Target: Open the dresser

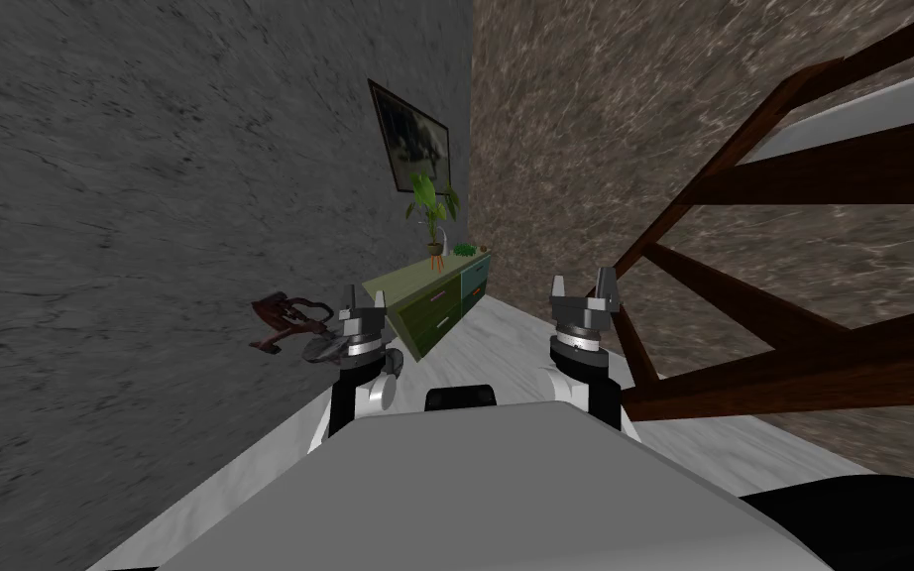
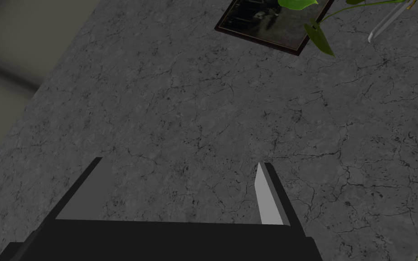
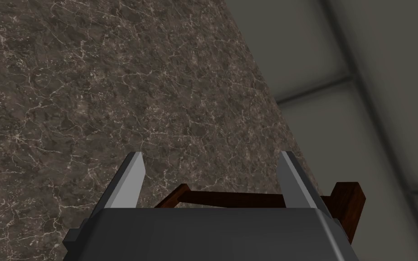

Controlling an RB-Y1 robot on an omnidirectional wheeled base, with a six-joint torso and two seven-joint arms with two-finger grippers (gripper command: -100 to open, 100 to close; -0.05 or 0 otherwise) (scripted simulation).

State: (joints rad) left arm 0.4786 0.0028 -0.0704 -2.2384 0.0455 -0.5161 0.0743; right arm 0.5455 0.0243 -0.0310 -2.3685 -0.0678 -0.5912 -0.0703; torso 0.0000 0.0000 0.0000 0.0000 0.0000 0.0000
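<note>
Wall is being faced; dresser, at centre, should be neared squarely; left gripper and right gripper are being held apart.

Olive-green dresser with dark green and teal drawer fronts, grey crackled wall beyond the left fingers, brown white-veined wall beyond the right fingers, reddish-brown wooden frame.

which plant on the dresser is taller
The broad-leaved green plant in the brown pot, nearer me on the low olive-green dresser; the small bushy green plant beyond it sits low.
</note>
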